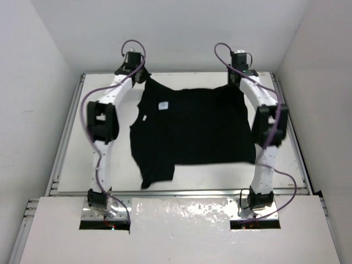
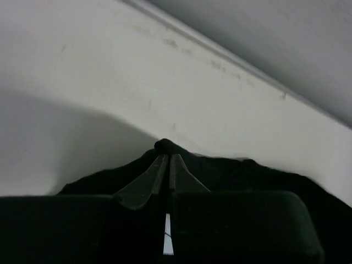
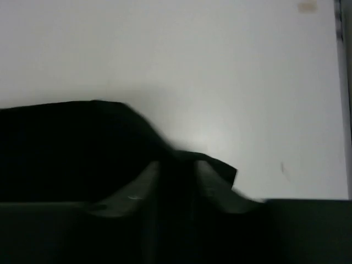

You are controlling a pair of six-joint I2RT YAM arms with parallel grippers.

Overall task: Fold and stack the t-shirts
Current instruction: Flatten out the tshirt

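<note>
My left gripper (image 2: 167,160) pinches the upper-frame edge of the black t-shirt (image 1: 192,126), cloth clamped between its fingertips, while my right gripper opens to let it go.

My left arm (image 1: 102,124) stood stretched from its base at the near edge toward the far left, elbow bowed outward, and my right arm (image 1: 269,124) mirrored it toward the far right. My left gripper (image 2: 166,159) was closed, its fingers (image 2: 146,184) pressed together with a fold of the black t-shirt (image 1: 192,126) pinched at their tips. My right gripper (image 3: 176,165) was partly open, dark cloth filling the narrow slot between its fingers (image 3: 212,180).
</note>
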